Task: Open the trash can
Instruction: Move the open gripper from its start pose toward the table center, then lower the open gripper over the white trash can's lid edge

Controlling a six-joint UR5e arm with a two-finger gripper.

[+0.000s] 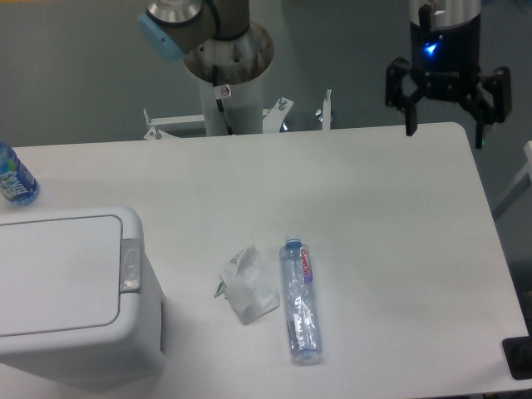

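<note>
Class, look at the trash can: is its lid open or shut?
Shut. The flat lid lies level on the trash can, and the claw hangs far away across the table.

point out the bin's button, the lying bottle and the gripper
button (130, 264), fixed camera, middle of the grey pad on the bin's rim
bottle (298, 301), fixed camera, mid-body
gripper (442, 131), fixed camera, midway between its fingertips

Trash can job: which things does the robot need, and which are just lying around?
Needed for the job:
- trash can, lid shut
- its grey button
- gripper, open, far away over the table's back corner

Just lying around:
- clear bottle on its side
- crumpled wrapper
- blue bottle at the left edge
</note>
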